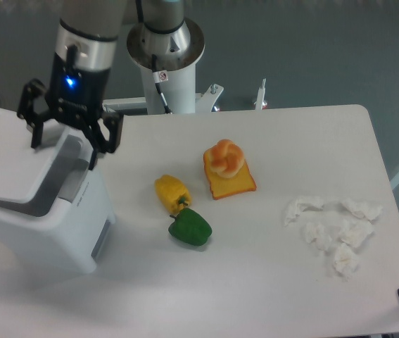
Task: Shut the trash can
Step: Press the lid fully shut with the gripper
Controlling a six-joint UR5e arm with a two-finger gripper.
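Note:
The trash can [44, 232] is a large white boxy bin at the left of the table. Its flat white lid [9, 165] lies nearly down on top, slightly tilted. A grey gap [62, 172] shows between the lid's right edge and the body. A grey panel [100, 239] is on the side facing right. My gripper [64, 143] hangs just above the lid's right edge, pointing down. Its black fingers [33, 132] are spread wide apart and hold nothing. I cannot tell whether a fingertip touches the lid.
A yellow pepper [172, 191] and a green pepper [190, 227] lie right of the bin. A toy toast with a bun [227, 171] sits mid-table. Several crumpled tissues [334, 229] lie at the right. The arm's base [165, 49] stands at the back.

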